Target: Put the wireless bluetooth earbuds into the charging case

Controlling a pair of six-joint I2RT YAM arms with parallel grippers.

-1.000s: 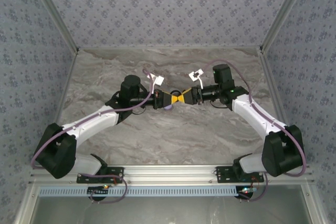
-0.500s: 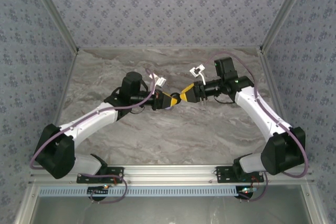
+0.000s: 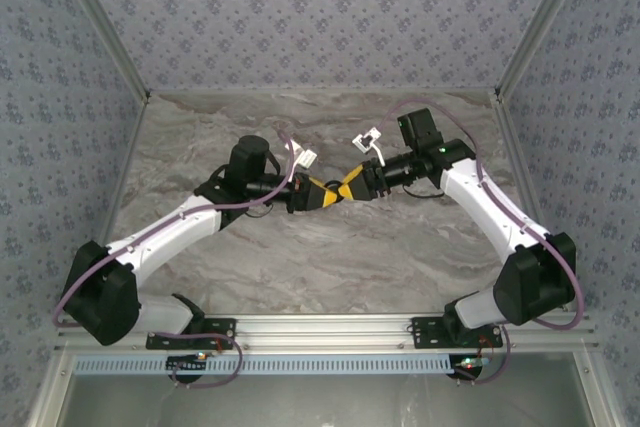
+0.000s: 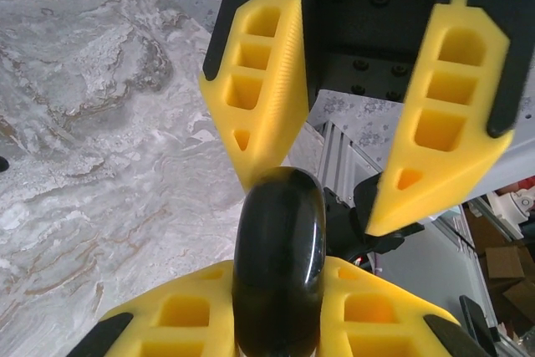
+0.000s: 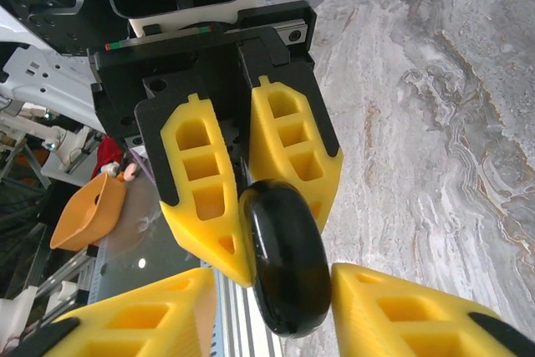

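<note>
The charging case is a glossy black round puck held on edge above the table. My left gripper is shut on it, one yellow finger on each flat face. In the top view the two grippers meet tip to tip at mid-table, the left gripper and the right gripper. My right gripper stands open with the case between its fingers. One right fingertip touches the case's rim. The other right fingertip stands clear of it. The earbuds are out of view.
The marble table lies below both grippers. Patterned walls close in the back and sides. An aluminium rail with the arm bases runs along the near edge. White cable tags hang off the right wrist.
My right wrist has turned a little. The left gripper has kept its hold on the case and barely shifted.
</note>
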